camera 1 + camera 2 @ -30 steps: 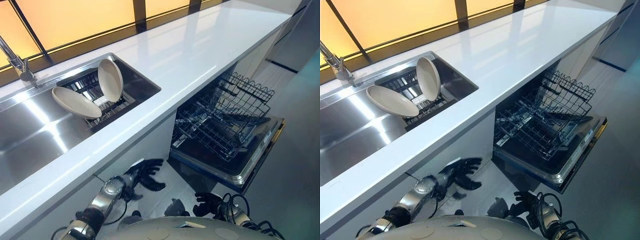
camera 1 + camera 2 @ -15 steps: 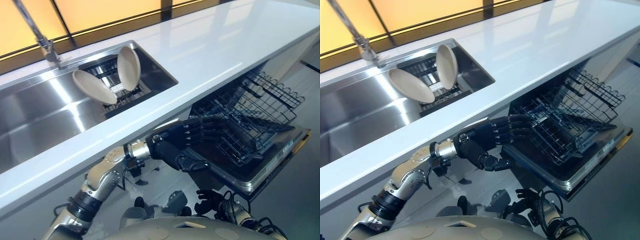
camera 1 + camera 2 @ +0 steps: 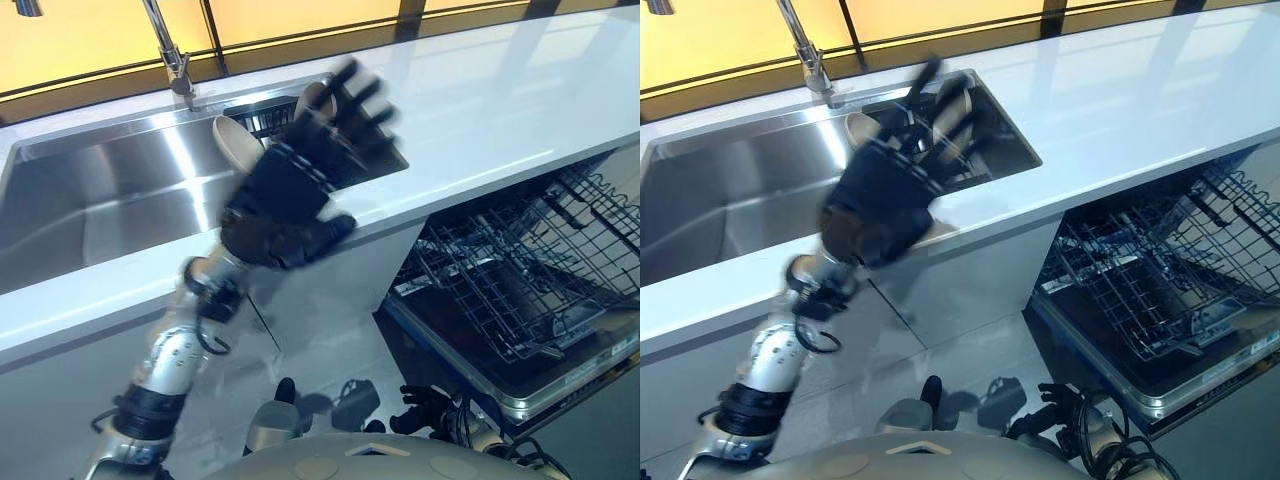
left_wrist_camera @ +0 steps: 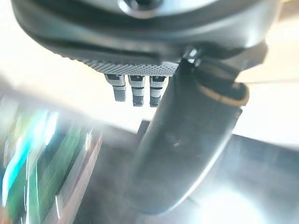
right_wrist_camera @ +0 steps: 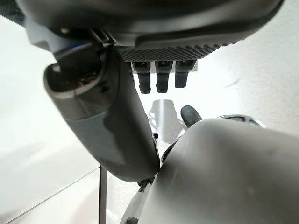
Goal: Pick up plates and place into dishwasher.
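While raised over the sink (image 3: 90, 200), spreads left hand (image 3: 290, 190) wide, grasping nothing, with plates (image 3: 236, 145) partly hidden behind the hand.

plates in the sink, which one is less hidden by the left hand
The plate nearer the faucet: its beige rim shows beside the raised, open left hand. The other plate only peeks out between the fingers.

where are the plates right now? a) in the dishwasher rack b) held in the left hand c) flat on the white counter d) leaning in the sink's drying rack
D: the plates stand on edge in the rack inside the sink, partly hidden behind the raised, open left hand; the dishwasher rack holds no plate.
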Tool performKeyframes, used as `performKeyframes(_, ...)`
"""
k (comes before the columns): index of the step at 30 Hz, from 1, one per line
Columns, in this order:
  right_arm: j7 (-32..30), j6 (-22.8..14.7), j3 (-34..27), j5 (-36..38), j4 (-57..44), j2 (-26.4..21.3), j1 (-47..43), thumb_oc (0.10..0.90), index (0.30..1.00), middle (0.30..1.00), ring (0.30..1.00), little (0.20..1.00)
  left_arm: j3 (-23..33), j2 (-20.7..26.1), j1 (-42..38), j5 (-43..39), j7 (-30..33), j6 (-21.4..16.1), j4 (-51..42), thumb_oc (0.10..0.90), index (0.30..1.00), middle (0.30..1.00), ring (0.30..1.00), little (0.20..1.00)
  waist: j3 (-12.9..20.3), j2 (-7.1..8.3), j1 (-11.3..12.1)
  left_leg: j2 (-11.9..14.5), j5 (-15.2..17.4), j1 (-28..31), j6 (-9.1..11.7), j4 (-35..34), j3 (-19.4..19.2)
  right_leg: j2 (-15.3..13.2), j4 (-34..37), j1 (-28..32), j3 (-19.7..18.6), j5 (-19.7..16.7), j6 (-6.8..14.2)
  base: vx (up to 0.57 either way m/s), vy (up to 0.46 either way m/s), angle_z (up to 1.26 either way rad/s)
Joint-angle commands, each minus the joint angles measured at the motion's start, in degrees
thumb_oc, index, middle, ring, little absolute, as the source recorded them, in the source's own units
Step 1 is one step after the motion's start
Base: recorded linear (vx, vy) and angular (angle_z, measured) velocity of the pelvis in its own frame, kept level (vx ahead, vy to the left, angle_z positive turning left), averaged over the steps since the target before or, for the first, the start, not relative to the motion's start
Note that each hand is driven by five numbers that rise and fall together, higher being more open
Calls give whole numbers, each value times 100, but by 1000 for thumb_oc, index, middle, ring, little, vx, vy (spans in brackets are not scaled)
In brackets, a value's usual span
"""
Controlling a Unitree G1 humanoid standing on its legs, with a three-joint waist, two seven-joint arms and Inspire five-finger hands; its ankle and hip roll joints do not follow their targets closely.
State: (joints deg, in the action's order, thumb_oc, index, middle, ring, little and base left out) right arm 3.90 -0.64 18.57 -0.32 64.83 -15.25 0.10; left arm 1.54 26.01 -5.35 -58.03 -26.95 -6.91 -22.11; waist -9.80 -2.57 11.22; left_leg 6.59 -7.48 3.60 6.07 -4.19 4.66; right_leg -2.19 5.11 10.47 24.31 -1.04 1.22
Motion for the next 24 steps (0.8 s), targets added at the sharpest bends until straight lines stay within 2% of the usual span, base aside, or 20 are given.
performKeyframes(1, -60, -88, 105, 133, -276, 11, 298, 800, 900, 900, 900, 900, 1058, 559, -62, 2293, 1682, -1506, -397, 800, 900, 900, 900, 900, 383, 132, 185, -35, 284, -217, 211, 184, -2, -290, -729, -28, -78, 720, 87, 106, 59, 6)
performKeyframes(3, -22, -33, 119, 113, -249, -22, 326, 800, 900, 900, 900, 900, 1392, 1016, -109, 3599, 2656, -1571, -51, 800, 900, 900, 900, 900, 471, 101, 180, -69, 289, -189, 198, 143, -2, -304, -693, 3, -81, 733, 97, 81, 70, 11)
performKeyframes(4, 6, 10, 120, 97, -259, -43, 327, 800, 900, 900, 900, 900, 1494, 1201, -102, 3990, 3010, -1522, 99, 800, 900, 900, 900, 900, 502, 88, 171, -85, 291, -178, 191, 128, -8, -315, -682, 7, -90, 731, 106, 73, 93, 14)
performKeyframes(6, 98, 118, 109, 2, -330, -123, 333, 800, 900, 900, 900, 900, 1729, 1778, -20, 5215, 3958, -1337, 560, 800, 900, 900, 900, 900, 569, 29, 119, -125, 297, -122, 156, 71, -51, -344, -653, 12, -130, 717, 130, 73, 116, 11)
performKeyframes(8, 155, 137, 93, -66, -340, -174, 333, 800, 900, 900, 900, 900, 1911, 2320, 8, 6290, 4616, -1085, 1033, 800, 900, 900, 900, 900, 613, -14, 69, -156, 311, -97, 122, 50, -112, -380, -624, 11, -166, 693, 160, 61, 119, 3)
performKeyframes(9, 206, 158, 76, -128, -364, -216, 329, 800, 900, 900, 900, 900, 2019, 2719, 33, 6568, 4783, -994, 1367, 800, 900, 900, 900, 900, 630, -45, 35, -177, 330, -74, 102, 44, -161, -411, -612, 10, -188, 680, 184, 30, 106, -3)
performKeyframes(13, 293, 129, 42, -207, -358, -293, 317, 800, 900, 900, 900, 900, 2200, 3355, 91, 6959, 4829, -742, 1863, 800, 900, 900, 900, 900, 695, -107, -62, -224, 367, -71, 45, 48, -264, -478, -572, -40, -263, 614, 233, 34, 108, -20)
performKeyframes(14, 333, 117, 32, -219, -357, -328, 305, 800, 900, 900, 900, 900, 2230, 3637, 110, 7190, 4851, -656, 2050, 800, 900, 900, 900, 900, 709, -140, -108, -261, 414, -24, 8, 42, -317, -509, -544, -36, -323, 592, 262, 46, 127, -7)
performKeyframes(17, 366, 91, 22, -219, -335, -343, 276, 800, 900, 900, 900, 900, 2175, 3985, 74, 7559, 4766, -587, 2355, 800, 900, 900, 900, 900, 746, -173, -184, -314, 483, 28, -49, 38, -394, -553, -486, -45, -405, 527, 316, 48, 111, -7)
performKeyframes(22, 503, 103, -39, -380, -374, -413, 212, 800, 900, 900, 900, 900, 1775, 4699, -142, 8804, 4594, -491, 2982, 800, 900, 900, 900, 900, 756, -228, -433, -423, 663, 166, -196, 39, -677, -667, -427, -121, -653, 378, 483, 44, 149, -18)
performKeyframes(24, 564, 91, -89, -450, -335, -458, 193, 800, 900, 900, 900, 900, 1562, 4904, -283, 9006, 4501, -516, 3176, 800, 900, 900, 900, 900, 753, -234, -514, -460, 733, 216, -252, 41, -779, -717, -427, -158, -727, 328, 543, 30, 143, -35)
